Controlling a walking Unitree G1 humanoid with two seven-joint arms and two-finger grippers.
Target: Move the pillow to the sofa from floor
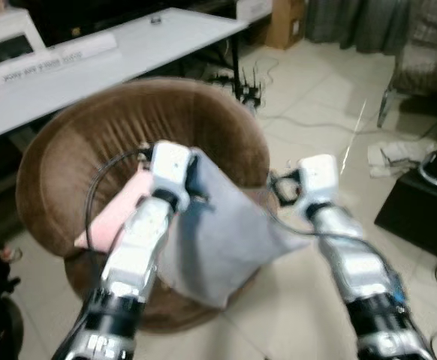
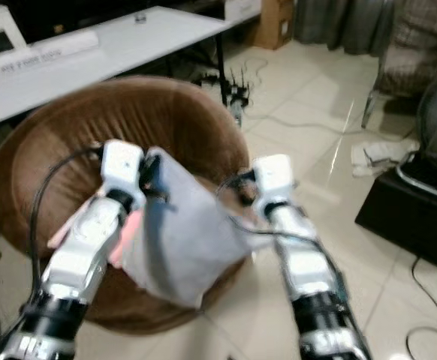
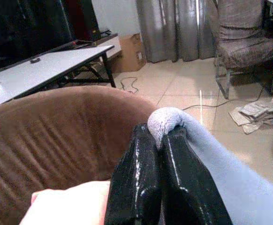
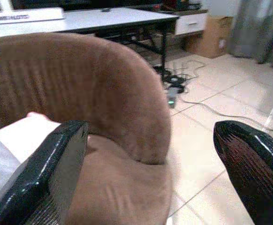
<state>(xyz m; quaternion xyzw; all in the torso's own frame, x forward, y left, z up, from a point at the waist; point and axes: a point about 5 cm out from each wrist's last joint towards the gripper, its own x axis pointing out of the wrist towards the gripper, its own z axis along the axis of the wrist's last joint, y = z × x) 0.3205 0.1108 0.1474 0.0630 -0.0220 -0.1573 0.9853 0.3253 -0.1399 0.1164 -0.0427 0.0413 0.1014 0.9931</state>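
1. The round brown sofa (image 1: 128, 127) acts as the container here: its curved back wraps around a seat that holds a pink cushion (image 1: 117, 214), and the grey pillow (image 1: 218, 240) hangs over that seat.
2. The left gripper (image 3: 161, 140) has its two black fingers (image 3: 136, 187) pressed together on one corner of the grey pillow; a rounded nub of fabric pokes out just past the fingertips. The rest of the pillow drapes back from the fingers towards the right arm.
3. The pink cushion lies just beside and below the left fingers, between them and the sofa's back wall.
4. The right gripper (image 4: 150, 154) has its fingers spread wide with nothing between them. Beyond that gap sit the sofa's seat and the end of its back rim; the pillow's grey edge is just outside one finger, and I cannot tell whether it touches.
5. Counts: one grey pillow, one pink cushion, one brown sofa, one white table (image 1: 128, 52), one cardboard box (image 1: 286, 22), one dark box (image 1: 421, 214) on the floor.
6. Edges and room: the sofa's back rim rises ahead of both sets of fingers, and the white table stands just behind it. Past the right fingers the tiled floor (image 4: 230, 93) opens out, crossed by cables (image 4: 188, 75) and a power strip near the table leg. Crumpled papers (image 1: 395, 157) lie well away, near the dark box.
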